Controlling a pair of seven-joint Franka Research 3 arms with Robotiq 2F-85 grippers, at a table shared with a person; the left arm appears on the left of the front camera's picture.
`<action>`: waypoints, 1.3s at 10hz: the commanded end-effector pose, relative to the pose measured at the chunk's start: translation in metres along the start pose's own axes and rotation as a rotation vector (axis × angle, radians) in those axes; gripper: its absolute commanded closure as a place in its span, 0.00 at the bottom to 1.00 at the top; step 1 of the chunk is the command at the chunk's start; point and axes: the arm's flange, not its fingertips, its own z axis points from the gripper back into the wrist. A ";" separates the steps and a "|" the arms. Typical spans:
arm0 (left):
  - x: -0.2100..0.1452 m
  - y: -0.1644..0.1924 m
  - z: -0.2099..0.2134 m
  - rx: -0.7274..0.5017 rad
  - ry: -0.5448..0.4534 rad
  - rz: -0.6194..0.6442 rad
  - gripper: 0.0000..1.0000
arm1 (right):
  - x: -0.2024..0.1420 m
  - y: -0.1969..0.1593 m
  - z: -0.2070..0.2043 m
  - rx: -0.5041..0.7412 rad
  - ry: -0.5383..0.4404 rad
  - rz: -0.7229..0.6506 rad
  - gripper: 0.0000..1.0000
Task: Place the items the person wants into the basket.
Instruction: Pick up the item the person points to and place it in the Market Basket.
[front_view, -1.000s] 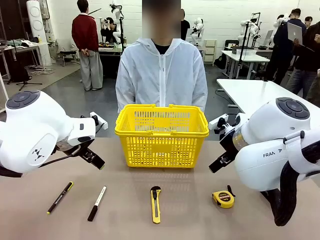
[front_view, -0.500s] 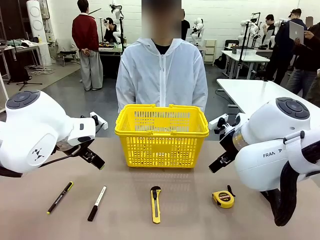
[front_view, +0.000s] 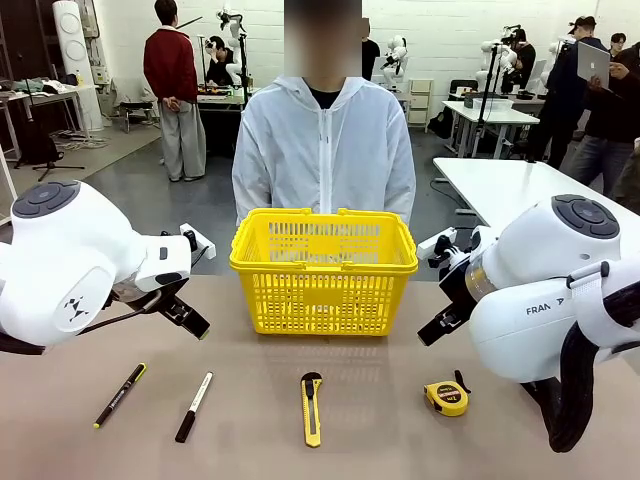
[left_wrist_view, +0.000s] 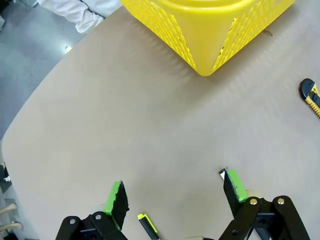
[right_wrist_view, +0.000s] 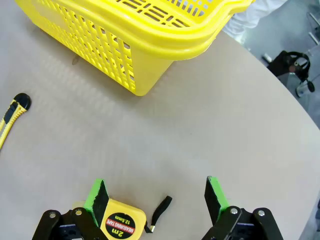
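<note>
We see both grippers hanging empty with jaws spread wide, the left gripper (left_wrist_view: 175, 187) over bare table (front_view: 380, 345) left of the basket (front_view: 323, 268), and the right gripper (right_wrist_view: 156, 194) over the tape measure (front_view: 446, 397) at the near right. The basket stands at the far edge before the person (front_view: 323, 150), with open tabletop between it and the near row. There the marker (front_view: 194, 406) lies between the black pen (front_view: 120, 395) and the utility knife (front_view: 312, 408), each well apart.

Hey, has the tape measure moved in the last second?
No. The tape measure stays put, with the same gap to the utility knife on its left.
</note>
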 end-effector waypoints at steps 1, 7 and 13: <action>0.000 0.000 0.000 0.000 0.000 0.000 0.00 | 0.000 0.000 0.000 0.000 0.000 0.000 0.00; 0.008 0.006 0.038 -0.001 0.007 -0.013 0.00 | 0.003 -0.004 0.071 -0.034 -0.082 0.080 0.00; 0.100 0.022 0.243 0.083 0.039 -0.059 0.00 | 0.065 -0.018 0.263 -0.134 0.012 0.035 0.00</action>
